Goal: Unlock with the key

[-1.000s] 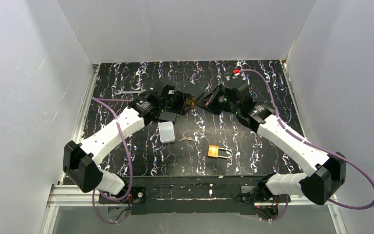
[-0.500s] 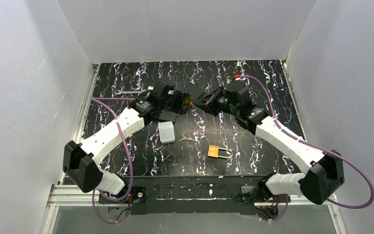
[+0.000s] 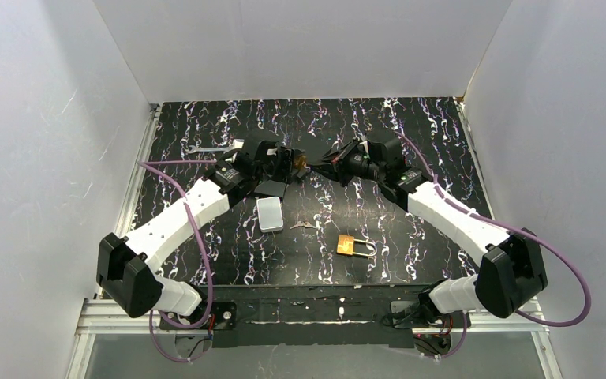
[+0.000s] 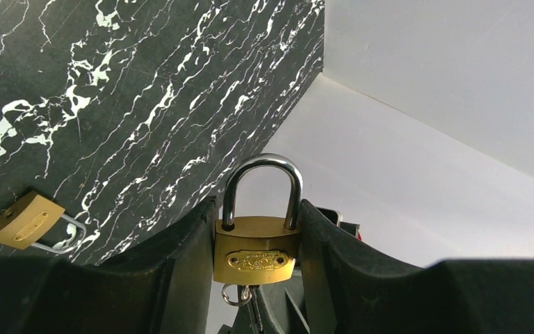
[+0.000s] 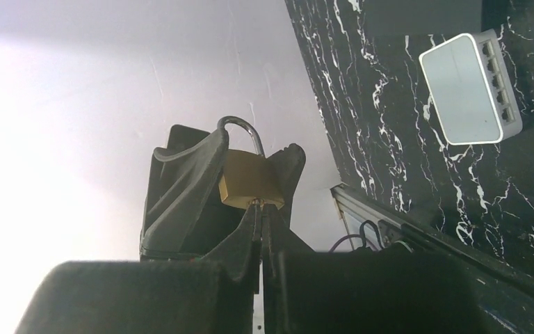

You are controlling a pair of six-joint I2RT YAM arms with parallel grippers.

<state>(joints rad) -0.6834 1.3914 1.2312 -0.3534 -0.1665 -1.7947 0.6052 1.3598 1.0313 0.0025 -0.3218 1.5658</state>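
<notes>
The left gripper [image 4: 257, 226] is clamped on the body of a brass padlock with a steel shackle [image 4: 256, 259], held in the air behind the white plastic box with a row of ports [image 3: 269, 213] and a little to its right, shackle still seated in the body. The right gripper [image 5: 260, 221] has its fingers pressed together at the base of that lock. I judge they are pinching the small metal key [image 5: 255, 202], which is almost wholly hidden; only a wire key ring [image 4: 236, 296] hangs in sight beneath the lock. The step in hand looks like turning the key. To do it well, the right wrist should roll about the key's own axis without pulling sideways, while the left grip stays firm so the body cannot twist with it. The shackle springing up would be the sign to stop. Compared with a second ago, both arms have drifted slightly left, carrying the lock with them, and the right forearm and elbow have swung in toward the box. A second brass padlock lying flat [image 3: 353, 245] and loose keys [image 3: 302, 226], both right of the box, have not moved.
</notes>
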